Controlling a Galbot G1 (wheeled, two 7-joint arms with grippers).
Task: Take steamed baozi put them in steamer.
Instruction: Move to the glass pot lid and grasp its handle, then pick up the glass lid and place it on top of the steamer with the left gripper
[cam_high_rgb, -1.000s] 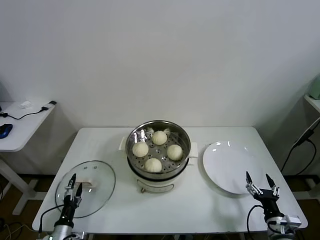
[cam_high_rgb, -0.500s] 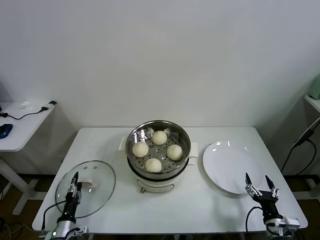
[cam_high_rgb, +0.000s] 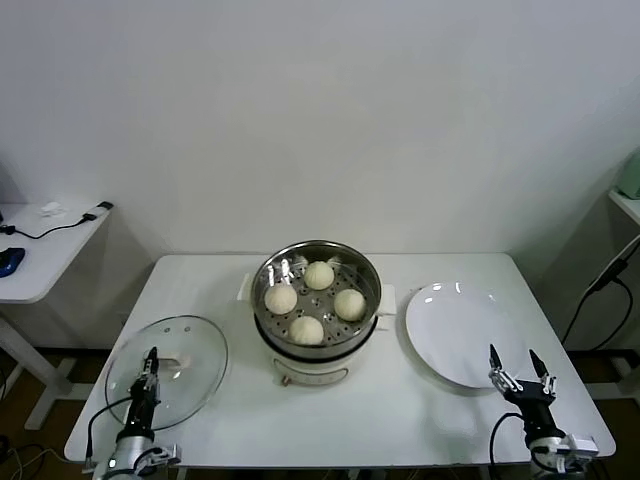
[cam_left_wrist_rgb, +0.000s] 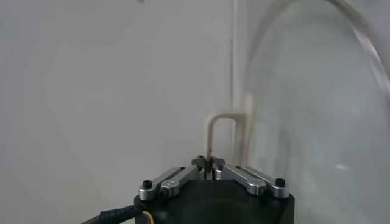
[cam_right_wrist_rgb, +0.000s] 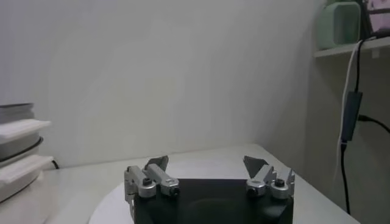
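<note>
Four cream-white baozi (cam_high_rgb: 319, 275) (cam_high_rgb: 281, 298) (cam_high_rgb: 349, 304) (cam_high_rgb: 307, 329) sit on the perforated tray inside the shiny steamer (cam_high_rgb: 366, 271) at the table's middle. My left gripper (cam_high_rgb: 151, 362) is at the front left, shut on the pale loop handle (cam_left_wrist_rgb: 222, 119) of the round glass lid (cam_high_rgb: 190, 345). In the left wrist view the gripper (cam_left_wrist_rgb: 209, 163) pinches the handle's leg, and the lid's glass (cam_left_wrist_rgb: 317, 109) stands tilted beside it. My right gripper (cam_high_rgb: 520, 368) is open and empty at the near edge of the white plate (cam_high_rgb: 455, 325). It also shows in its wrist view (cam_right_wrist_rgb: 206, 163).
The steamer stands on a white electric base (cam_high_rgb: 315, 372). Its side shows in the right wrist view (cam_right_wrist_rgb: 18, 140). A side table (cam_high_rgb: 45, 255) with cables stands at the far left. A shelf with a green thing (cam_right_wrist_rgb: 340, 23) is on the right.
My left gripper's fingers have closed on the lid's handle. The glass lid has shifted slightly to the left. The right gripper has barely moved.
</note>
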